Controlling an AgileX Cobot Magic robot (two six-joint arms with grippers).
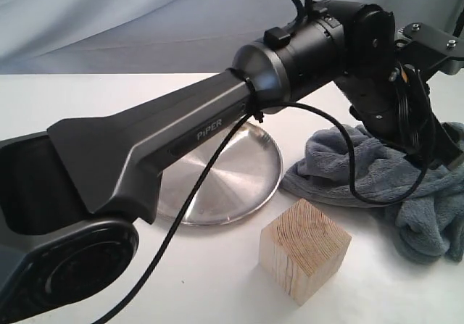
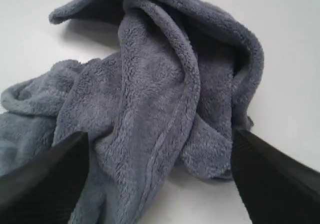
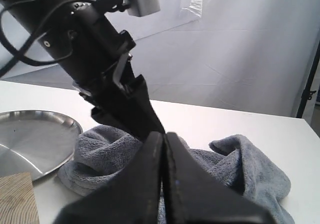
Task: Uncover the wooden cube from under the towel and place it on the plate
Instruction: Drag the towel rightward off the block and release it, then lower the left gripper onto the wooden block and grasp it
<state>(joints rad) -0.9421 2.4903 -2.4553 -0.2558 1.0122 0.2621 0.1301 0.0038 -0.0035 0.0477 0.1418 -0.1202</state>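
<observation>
We see the left arm stretch across the exterior frame from lower left to upper right. It hides part of the plate at centre, and its black cable hangs in front. The wooden cube stands bare at lower centre, just beside the plate's rim and off the towel, which is heaped at right. The left gripper hangs over the towel with its fingers spread wide, gripping nothing. The right gripper has its fingers pressed together and is empty.
</observation>
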